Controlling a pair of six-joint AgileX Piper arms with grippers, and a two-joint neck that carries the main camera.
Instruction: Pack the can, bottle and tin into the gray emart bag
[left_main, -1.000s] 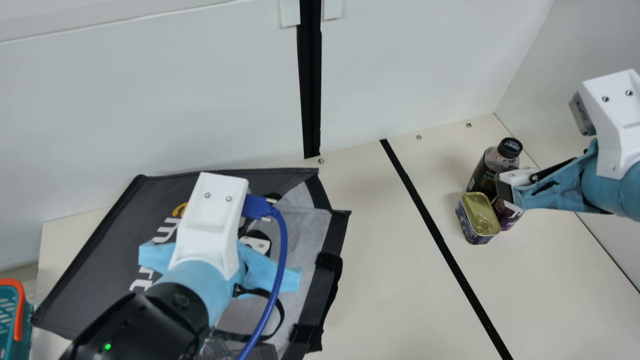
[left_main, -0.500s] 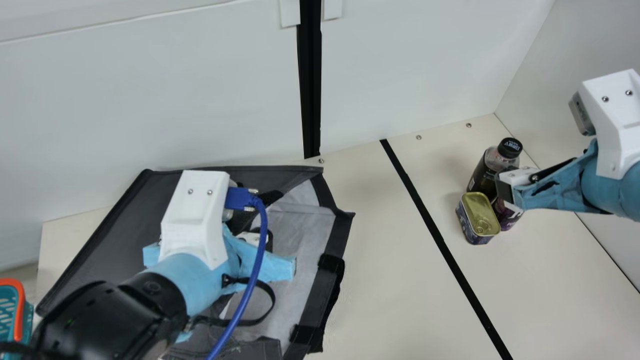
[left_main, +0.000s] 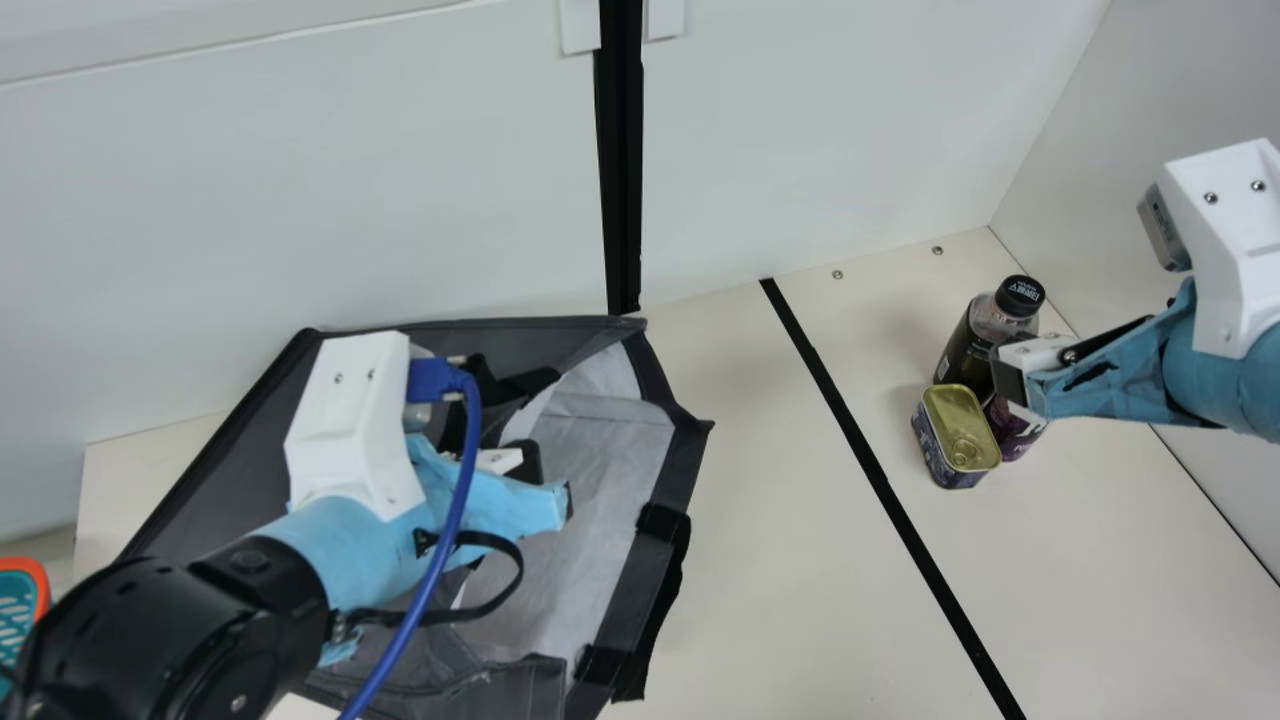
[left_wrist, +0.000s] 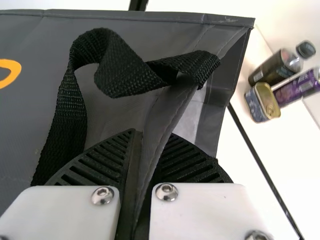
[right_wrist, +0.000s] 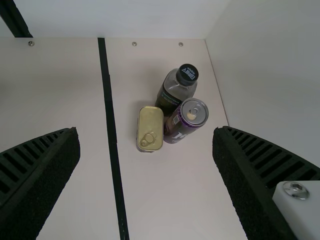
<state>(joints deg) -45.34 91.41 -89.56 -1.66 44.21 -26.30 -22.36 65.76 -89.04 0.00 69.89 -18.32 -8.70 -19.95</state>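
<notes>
Left fingers (left_wrist: 102, 162) pinch the bag's edge (left_wrist: 166, 117) between them, probably opening it; empty, wide-spread right fingers (right_wrist: 47, 175) should next take the can (right_wrist: 182, 120) ahead.

Cream table (left_main: 770, 560) in the main view: bag (left_main: 605, 455) at nine o'clock, cluster at two.
A black strip (left_main: 890, 497) runs from one o'clock to four; beyond it, close together, stand the tin (left_main: 960, 428), lid up, the bottle (left_main: 975, 345) at its one o'clock and the can (left_main: 1013, 438) at its three.
</notes>
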